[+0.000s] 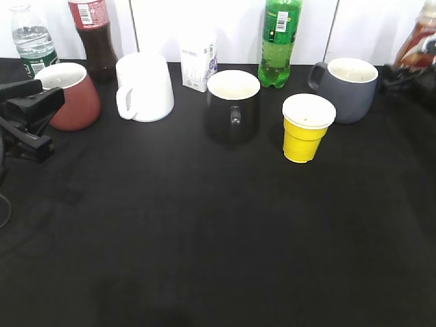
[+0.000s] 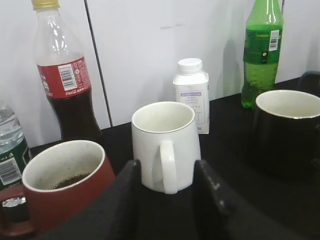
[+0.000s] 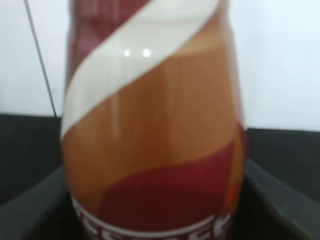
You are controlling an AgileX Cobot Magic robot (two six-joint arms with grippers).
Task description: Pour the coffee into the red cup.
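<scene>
The red cup (image 1: 76, 102) stands at the far left of the black table. In the left wrist view (image 2: 75, 197) it holds a little dark liquid. My left gripper (image 1: 42, 122) is open and empty, just in front and left of the red cup; its fingers (image 2: 166, 172) frame the white mug behind. My right gripper (image 1: 402, 76) is at the far right edge, shut on the coffee bottle (image 1: 419, 41). The bottle's swirled red, brown and white label (image 3: 155, 125) fills the right wrist view between the jaws (image 3: 157, 200). Its cap is out of view.
A white mug (image 1: 144, 85), black mug (image 1: 233, 105), yellow paper cup (image 1: 306, 129) and grey mug (image 1: 349, 88) stand in a row. Behind them are a water bottle (image 1: 30, 41), cola bottle (image 1: 95, 34), small white bottle (image 1: 199, 65) and green bottle (image 1: 279, 41).
</scene>
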